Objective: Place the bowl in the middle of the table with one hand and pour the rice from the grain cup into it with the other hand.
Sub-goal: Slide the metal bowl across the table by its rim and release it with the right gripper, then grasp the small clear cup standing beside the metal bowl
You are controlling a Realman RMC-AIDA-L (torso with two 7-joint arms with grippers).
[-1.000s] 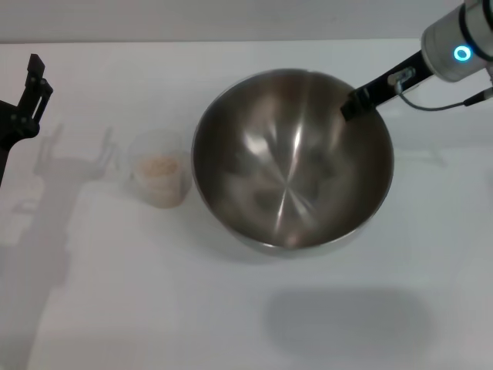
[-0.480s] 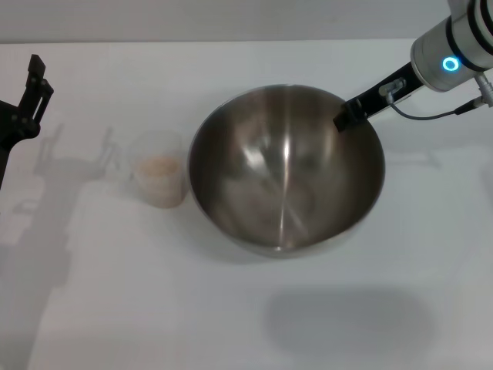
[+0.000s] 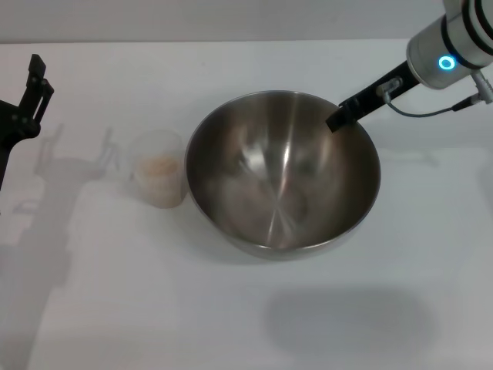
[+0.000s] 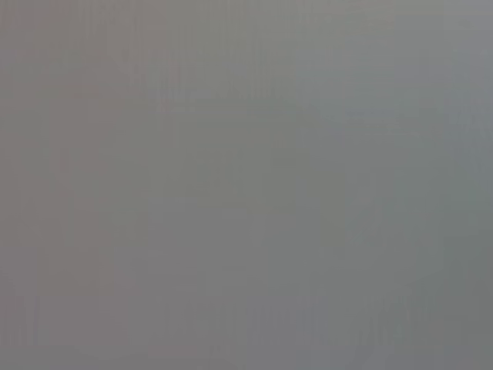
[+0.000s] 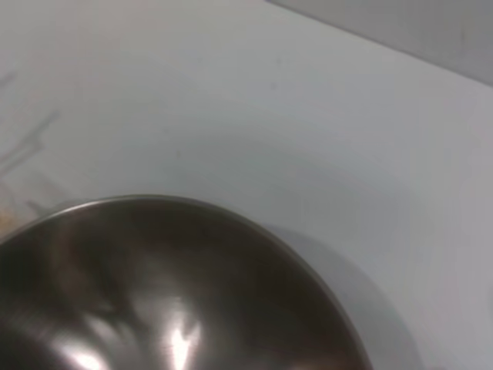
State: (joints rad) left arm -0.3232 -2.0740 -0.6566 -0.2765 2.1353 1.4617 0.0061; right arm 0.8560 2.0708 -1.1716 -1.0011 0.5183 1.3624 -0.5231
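On the white table (image 3: 231, 324) your right gripper (image 3: 339, 119) pinches the bowl (image 3: 281, 173) at its two o'clock rim near centre, so release next, then send the left gripper (image 3: 31, 85), fingers open, to the grain cup (image 3: 159, 169) of rice (image 3: 158, 166) at nine o'clock.

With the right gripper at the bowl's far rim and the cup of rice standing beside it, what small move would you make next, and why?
Probably release the bowl and draw the right gripper back. The bowl appears to sit about mid-table, with no rice inside. The grain cup stands upright just to its left, rice inside, untouched. The left gripper waits at the table's far left edge, so it should reach for the cup afterwards.
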